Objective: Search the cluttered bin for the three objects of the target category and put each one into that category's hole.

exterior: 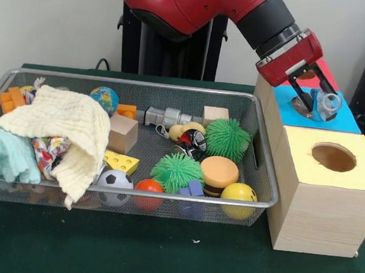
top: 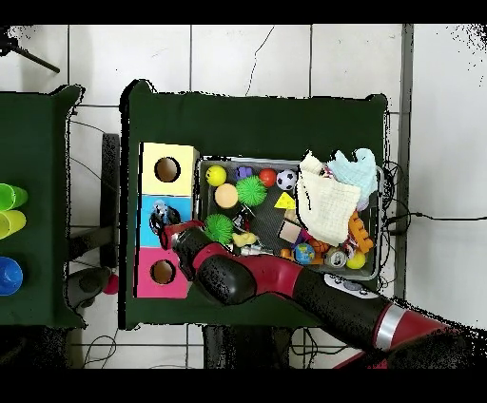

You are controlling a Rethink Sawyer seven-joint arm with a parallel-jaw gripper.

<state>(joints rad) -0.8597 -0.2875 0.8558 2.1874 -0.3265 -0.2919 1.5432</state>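
Gripper [exterior: 318, 103]: positioned over the blue-topped box [exterior: 337, 118]; jaws clenched on a small blue-grey object [exterior: 326, 105], which sits between the fingertips directly above that box's hole.
Held object: identity cannot be told from either view.
Front view only: shows the grasp itself, the red wrist housing and the yellow-topped box [exterior: 351, 180] with its round hole, just below and nearer than the jaws.
Overhead view only: shows all three boxes in a row, including the pink-topped box [top: 163, 273] beside the jaws; the gripper's fingers are too small to read here.
Wire bin [exterior: 259, 137]: beside the jaws, right up against the boxes; holds two green spiky balls [exterior: 227, 139], a soccer ball [exterior: 114, 185], a cheese wedge [exterior: 121, 162] and a cream cloth [exterior: 61, 129].
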